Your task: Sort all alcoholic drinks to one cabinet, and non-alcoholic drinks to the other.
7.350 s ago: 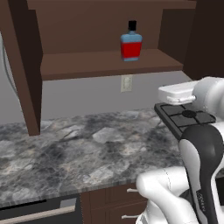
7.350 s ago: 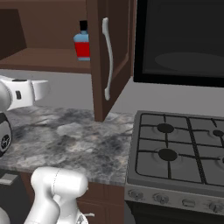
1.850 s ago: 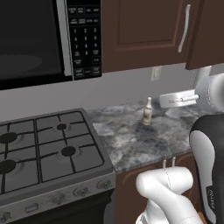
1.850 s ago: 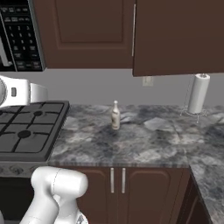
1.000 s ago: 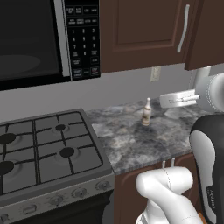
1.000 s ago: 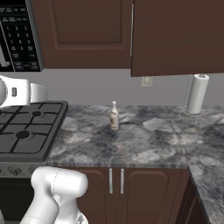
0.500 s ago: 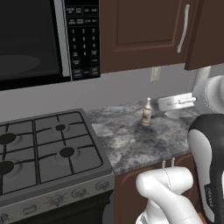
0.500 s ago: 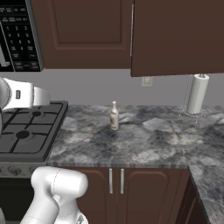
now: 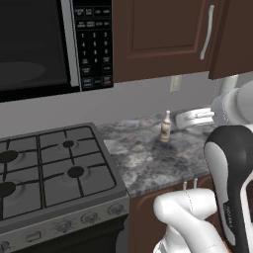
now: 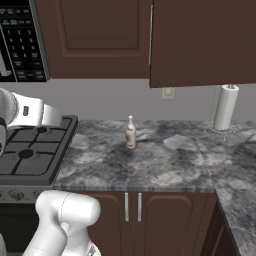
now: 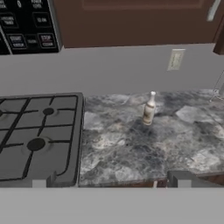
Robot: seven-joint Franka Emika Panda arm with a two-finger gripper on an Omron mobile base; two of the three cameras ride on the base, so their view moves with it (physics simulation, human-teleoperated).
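— Granite counter (image 10: 170,165) runs from the gas stove (image 9: 44,173) over to a paper towel roll (image 10: 224,107) in the corner, with dark wall cabinets above. Where is the drink?

— One slim pale bottle (image 10: 130,132) with a white cap stands upright on the counter, alone, below the wall outlet (image 10: 167,93) and near the back wall. Seen from the hand, the bottle (image 11: 149,109) is ahead and a little right of centre, well apart from the fingertips.

— And the tool?

— Tool (image 9: 195,117) hangs above the counter just right of the bottle in the left base view, jaws spread wide, nothing between them.

— So which step is this?

— My reading: the approach for picking up the second alcoholic drink. No grasp is begun yet.

— What does the next move call for?

— Bringing the hand forward and down until the fingers straddle the bottle's body below the neck, then closing. It is narrow and tall, so a knock from one finger could tip it. After that it needs a cabinet; the cabinet (image 9: 163,34) with the silver bar handle (image 9: 208,30) overhead looks shut, so it would need opening first.
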